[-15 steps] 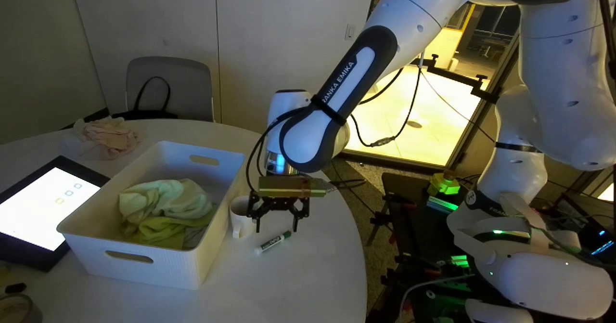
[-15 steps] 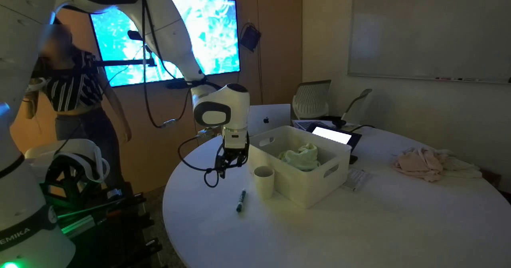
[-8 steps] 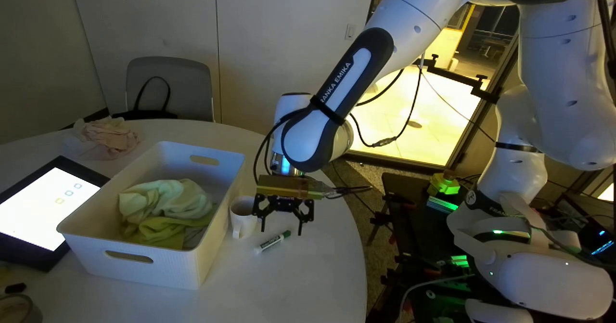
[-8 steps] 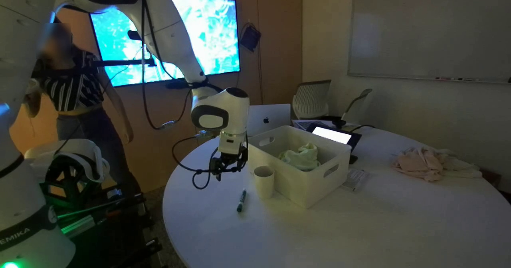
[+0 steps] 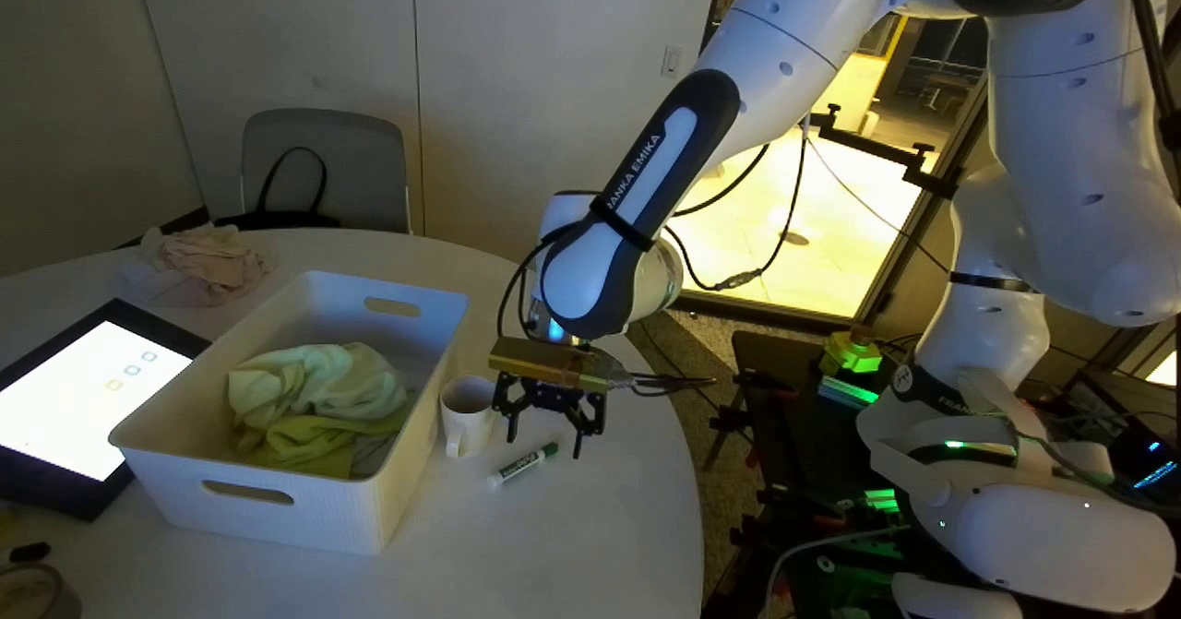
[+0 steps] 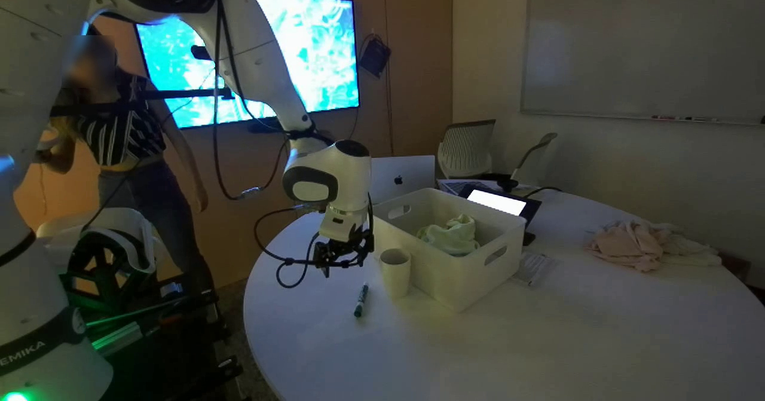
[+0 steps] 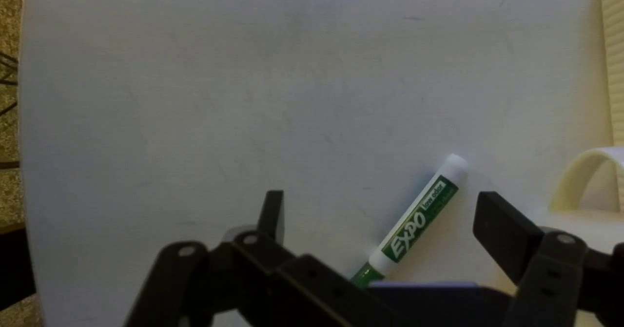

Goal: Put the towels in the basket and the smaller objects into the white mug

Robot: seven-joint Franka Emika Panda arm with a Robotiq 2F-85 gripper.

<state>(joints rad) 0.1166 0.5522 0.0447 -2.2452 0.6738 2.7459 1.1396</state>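
Note:
A green-and-white marker (image 7: 419, 215), one of the smaller objects, lies on the table, its green cap end partly hidden by the gripper in the wrist view. My gripper (image 5: 544, 444) hangs above the tabletop close to the marker, jaws wide apart and nothing held; from the wrist the marker appears between the fingers (image 7: 502, 229). Upright beside the basket's (image 5: 268, 513) wall stands the white mug (image 5: 467, 423), its handle (image 7: 580, 173) at the wrist view's right edge. Inside the basket are bunched towels, a pale one (image 5: 318, 379) over a yellow-green one (image 5: 295, 444).
A tablet (image 5: 74, 398) lies behind the basket, with a laptop (image 6: 412, 177) nearby. Pink and whitish cloths (image 6: 627, 245) sit farther along the table. A tape roll (image 5: 37, 591) is at a corner. The round table's edge (image 5: 699, 508) runs near the arm. A person (image 6: 128, 132) stands behind.
My gripper has shifted a little away from the basket, sunk slightly and tilted. Its jaws stay apart. Marker, mug, basket and towels have not moved. The person has shifted somewhat.

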